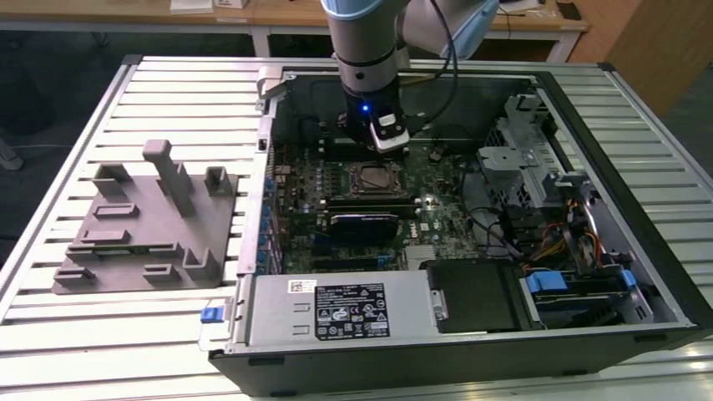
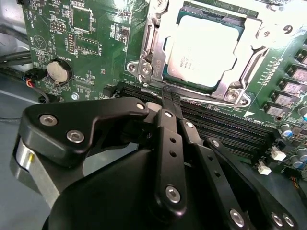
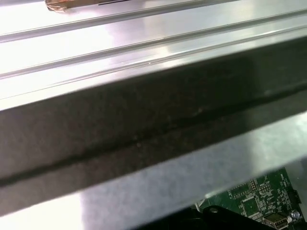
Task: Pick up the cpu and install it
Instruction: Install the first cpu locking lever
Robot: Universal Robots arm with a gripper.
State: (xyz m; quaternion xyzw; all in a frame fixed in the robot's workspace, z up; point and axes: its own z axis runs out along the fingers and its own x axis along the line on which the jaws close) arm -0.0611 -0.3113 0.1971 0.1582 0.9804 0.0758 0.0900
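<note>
One cpu [image 2: 201, 48] sits in its socket [image 2: 242, 91] inside the computer case [image 1: 657, 251].

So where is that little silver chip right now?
The cpu sits in its metal-rimmed socket on the green motherboard in the second wrist view, just beyond the gripper; in the exterior view it lies mid-case, below the arm.

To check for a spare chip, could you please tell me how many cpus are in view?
1: the cpu sits in the metal-framed socket on the motherboard. Others could be hidden elsewhere inside the case.
</note>
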